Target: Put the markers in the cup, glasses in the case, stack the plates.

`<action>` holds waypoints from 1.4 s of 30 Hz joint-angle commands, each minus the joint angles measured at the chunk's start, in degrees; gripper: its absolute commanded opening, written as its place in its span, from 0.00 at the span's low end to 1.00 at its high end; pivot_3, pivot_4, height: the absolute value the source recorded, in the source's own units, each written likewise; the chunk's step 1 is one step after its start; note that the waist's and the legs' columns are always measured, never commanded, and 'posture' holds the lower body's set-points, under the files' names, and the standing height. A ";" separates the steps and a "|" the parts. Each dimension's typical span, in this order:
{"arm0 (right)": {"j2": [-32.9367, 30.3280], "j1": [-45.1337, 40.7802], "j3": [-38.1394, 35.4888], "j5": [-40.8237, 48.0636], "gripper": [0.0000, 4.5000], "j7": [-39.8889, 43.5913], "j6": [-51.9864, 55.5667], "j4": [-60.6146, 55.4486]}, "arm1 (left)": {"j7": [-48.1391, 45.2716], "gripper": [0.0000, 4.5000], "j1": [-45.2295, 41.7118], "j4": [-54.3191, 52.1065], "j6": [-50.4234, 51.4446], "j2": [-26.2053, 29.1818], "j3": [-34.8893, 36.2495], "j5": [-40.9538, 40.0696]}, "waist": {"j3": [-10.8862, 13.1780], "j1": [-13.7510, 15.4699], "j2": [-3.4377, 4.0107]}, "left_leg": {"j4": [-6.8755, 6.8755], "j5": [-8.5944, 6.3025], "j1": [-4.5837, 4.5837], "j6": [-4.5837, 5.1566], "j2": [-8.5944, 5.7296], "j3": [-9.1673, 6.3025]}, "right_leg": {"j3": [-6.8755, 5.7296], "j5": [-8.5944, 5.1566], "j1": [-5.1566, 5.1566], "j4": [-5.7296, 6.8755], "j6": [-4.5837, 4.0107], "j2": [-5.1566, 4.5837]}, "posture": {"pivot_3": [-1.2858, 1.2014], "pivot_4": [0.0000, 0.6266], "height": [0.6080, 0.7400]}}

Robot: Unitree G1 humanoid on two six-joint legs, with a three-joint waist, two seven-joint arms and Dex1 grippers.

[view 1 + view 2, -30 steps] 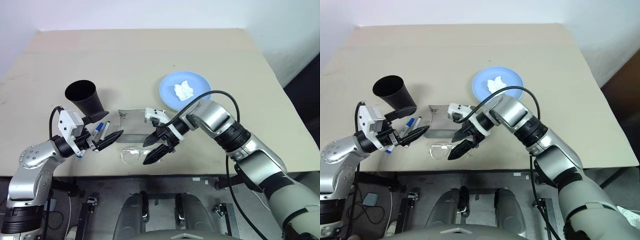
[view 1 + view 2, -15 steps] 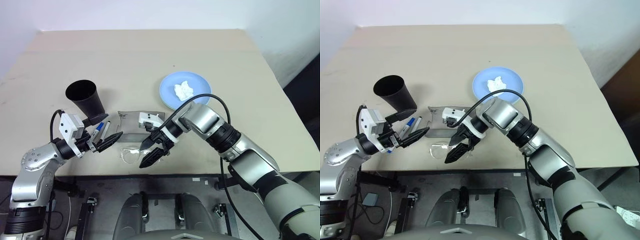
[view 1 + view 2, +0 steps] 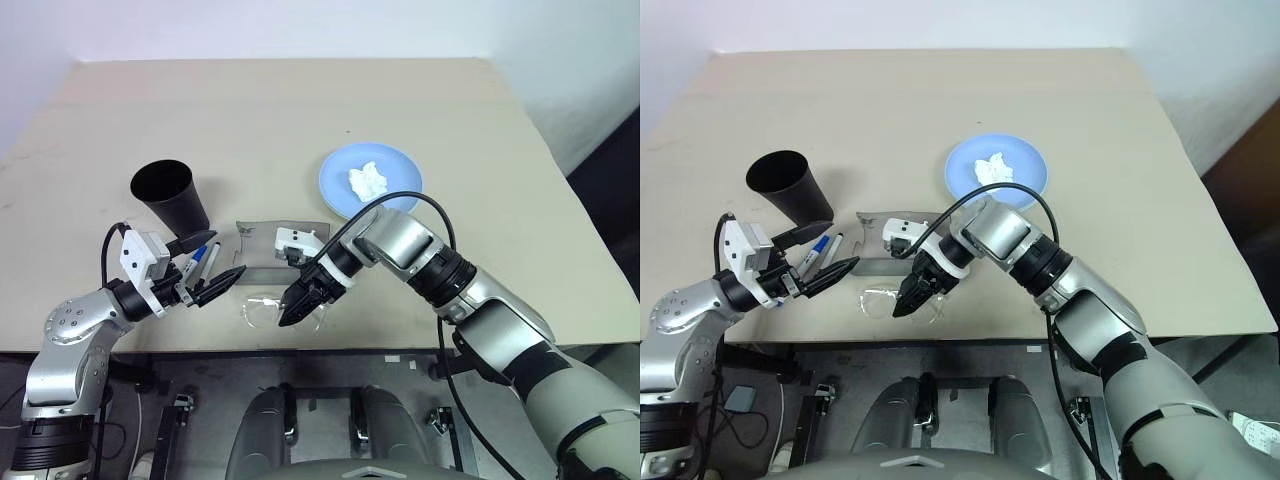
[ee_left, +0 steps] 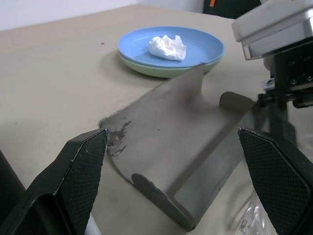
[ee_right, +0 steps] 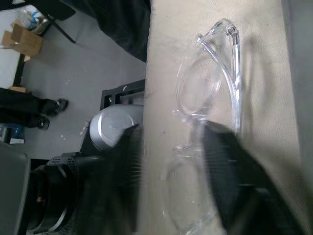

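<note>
The glasses point(image 3: 268, 309) lie flat at the near edge of the table point(image 3: 300, 130), just in front of the open case point(image 3: 270, 250). They are a thin, clear frame with clear lenses, and against the tan surface they almost vanish — only faint outlines and glints mark the rims and one folded arm.

The right gripper point(image 3: 291, 312) comes down at a slant onto the right side of the frame, with its two black fingers drawn close together around the lens rim. Whether they have the rim firmly between them cannot be told.

The left gripper point(image 3: 224, 277) hangs level beside the case with its fingers spread wide and nothing between them. The markers point(image 3: 203, 262) lie under it, near the black cup point(image 3: 170, 197). Farther back the plates point(image 3: 371, 182) sit already stacked, blue on green, with a crumpled tissue point(image 3: 367, 180) on top.

Risks, as a judgement: the frame is slim and slick, so a pinch on the rim alone could slip or twist it as it lifts. It also lies very near the table edge — a nudge toward the robot could push it off. Too hard a squeeze might bend the frame.
</note>
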 commanded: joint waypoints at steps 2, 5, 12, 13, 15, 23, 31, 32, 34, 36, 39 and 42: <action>0.36 -0.88 -0.90 -0.08 0.03 -0.44 0.34 -0.23 | -0.48 1.00 -0.61 -0.76 -1.31 -0.05 -0.11 0.02 | -0.05 -0.33 -0.07 | -0.02 0.00 0.06 0.00 0.01 0.00 | -0.01 0.04 0.02 0.02 -0.07 0.00 | 0.52 0.24 0.78; 0.24 -0.88 -1.06 0.03 0.01 -0.58 0.40 -0.26 | -0.78 1.00 -0.82 -0.38 -1.55 -0.15 -0.22 0.20 | -0.06 -0.59 -0.09 | -0.08 -0.01 0.05 -0.01 0.05 0.00 | -0.09 0.20 0.00 0.02 -0.32 -0.01 | 0.52 0.24 0.78; 0.16 -0.65 -1.34 0.66 0.01 -1.17 1.32 -0.76 | -1.15 1.00 -0.28 -0.44 -1.91 -0.23 -0.12 0.09 | -0.06 -0.69 -0.10 | -0.12 0.00 0.03 -0.01 0.07 0.03 | -0.25 0.35 -0.03 0.02 -0.52 -0.09 | 0.52 0.24 0.78; 0.08 -0.97 -1.93 1.13 0.01 -1.00 1.61 -0.91 | -0.95 1.00 -0.28 -0.85 -1.61 -0.18 -0.11 -0.02 | -0.06 -0.69 -0.10 | -0.12 0.00 0.03 -0.01 0.06 0.03 | -0.25 0.35 -0.02 0.02 -0.52 -0.09 | 0.52 0.24 0.78; -0.21 -1.79 -3.53 2.15 0.01 -0.41 1.85 -1.02 | -0.55 1.00 -0.38 -1.55 -1.04 -0.11 -0.11 -0.24 | -0.06 -0.68 -0.10 | -0.12 0.00 0.02 -0.01 0.07 0.03 | -0.25 0.35 -0.03 0.01 -0.51 -0.09 | 0.52 0.24 0.78; -3.69 -5.40 -12.30 8.42 0.01 4.78 2.00 -2.53 | 0.27 1.00 0.51 -3.01 -0.09 0.29 0.94 -1.04 | -0.07 -0.51 -0.10 | -0.11 0.02 -0.07 -0.03 0.07 0.08 | -0.24 0.35 -0.07 -0.09 -0.51 -0.09 | 0.52 0.24 0.78; -1.52 -12.63 -13.36 1.48 0.01 5.61 -14.35 14.08 | 0.20 1.00 7.67 -4.54 0.61 2.77 8.31 -3.85 | -0.06 -1.26 -0.09 | -0.16 0.04 -0.08 -0.02 0.13 0.31 | -0.24 0.43 -0.08 -0.18 -0.35 -0.06 | 0.52 0.24 0.78; -1.06 -13.46 -13.23 0.54 0.01 6.11 -16.42 16.52 | 0.22 1.00 8.38 -4.68 0.70 3.05 9.18 -4.09 | -0.06 -1.25 -0.09 | -0.17 0.04 -0.08 -0.02 0.15 0.32 | -0.26 0.43 -0.12 -0.18 -0.35 -0.05 | 0.52 0.24 0.78; 0.13 -15.03 -12.98 -1.58 0.01 6.86 -20.74 21.51 | 0.07 1.00 10.02 -4.98 0.96 3.47 11.03 -4.82 | -0.06 -1.22 -0.09 | -0.19 0.04 -0.06 -0.03 0.17 0.33 | -0.30 0.42 -0.23 -0.22 -0.37 -0.05 | 0.52 0.24 0.78; 1.71 -16.51 -12.75 -3.59 0.01 7.98 -24.85 26.30 | -0.36 1.00 12.36 -5.26 0.62 3.70 13.09 -5.18 | -0.06 -1.28 -0.09 | -0.18 0.03 -0.07 -0.03 0.18 0.35 | -0.31 0.38 -0.21 -0.28 -0.45 -0.08 | 0.52 0.24 0.78; 4.14 -17.87 -12.44 -6.50 0.01 9.61 -29.90 31.51 | -0.72 1.00 15.13 -5.89 0.46 3.53 15.25 -5.83 | -0.06 -1.28 -0.09 | -0.22 0.03 -0.08 -0.03 0.17 0.51 | -0.27 0.37 -0.22 -0.37 -0.48 -0.15 | 0.52 0.24 0.78; 6.95 -18.58 -12.59 -9.46 0.01 9.61 -35.87 35.71 | -1.06 1.00 18.23 -6.44 -0.60 2.91 16.94 -5.74 | -0.06 -1.34 -0.09 | -0.30 0.03 -0.09 -0.04 0.18 0.59 | -0.28 0.43 -0.24 -0.43 -0.37 -0.17 | 0.52 0.24 0.78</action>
